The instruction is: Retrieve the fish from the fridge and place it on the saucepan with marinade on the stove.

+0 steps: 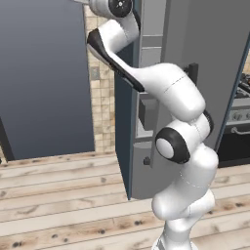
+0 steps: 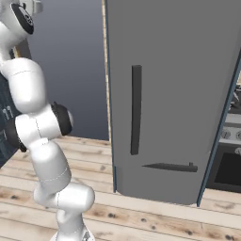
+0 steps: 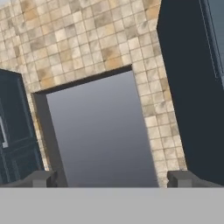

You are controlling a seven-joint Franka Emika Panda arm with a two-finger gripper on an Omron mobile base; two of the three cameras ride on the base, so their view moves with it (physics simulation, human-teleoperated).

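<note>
While end effector (image 3: 112, 178) spread, empty: plank floor (image 2: 155, 216), tiled wall (image 3: 87, 48), fridge (image 2: 179, 94).

Plank floor (image 1: 58, 195), pale wood, dark knots. Tiled wall (image 3: 87, 39) in beige and tan. Grey doorway (image 3: 100, 135) set in it, dark-framed. Dark cabinet (image 3: 15, 131) at one side.

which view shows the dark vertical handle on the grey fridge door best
The right base view: the dark vertical door handle stands whole and unblocked on the tall grey fridge. In the left base view the white arm covers most of it, leaving a dark bit. The hand view catches the fridge's dark side, no handle.
</note>
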